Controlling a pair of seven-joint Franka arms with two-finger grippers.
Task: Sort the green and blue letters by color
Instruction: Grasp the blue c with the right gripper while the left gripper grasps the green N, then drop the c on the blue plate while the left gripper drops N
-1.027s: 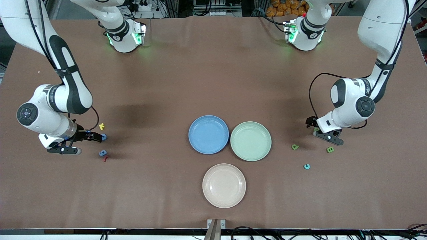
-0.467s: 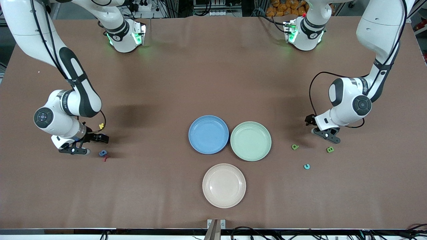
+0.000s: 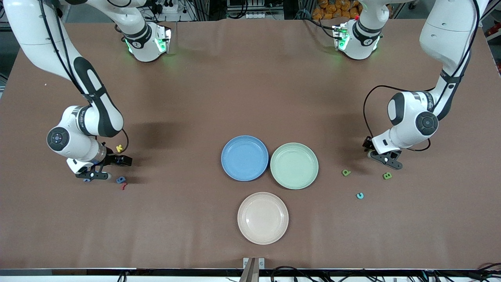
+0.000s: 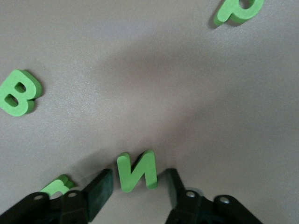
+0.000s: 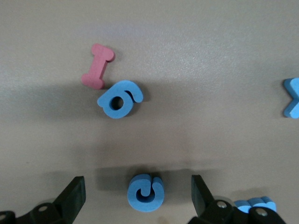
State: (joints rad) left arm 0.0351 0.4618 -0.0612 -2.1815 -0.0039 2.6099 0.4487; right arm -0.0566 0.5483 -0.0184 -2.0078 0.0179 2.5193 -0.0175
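Left gripper [image 4: 138,186] low at left arm's end of table [image 3: 250,98], fingers [image 4: 99,189] straddling green N [image 4: 137,171] with small gaps either side (I see no contact yet). Right gripper [image 5: 138,198] low at right arm's end, jaws spread wide around blue C-shaped letter [image 5: 145,192]. Blue plate [image 3: 244,158], green plate [image 3: 294,165] side by side mid-table; white plate [image 3: 262,217] nearer camera. Green B [image 4: 18,92], green P [image 4: 239,10] lie near N. Blue looped letter [image 5: 120,99] touches red I [image 5: 97,66].
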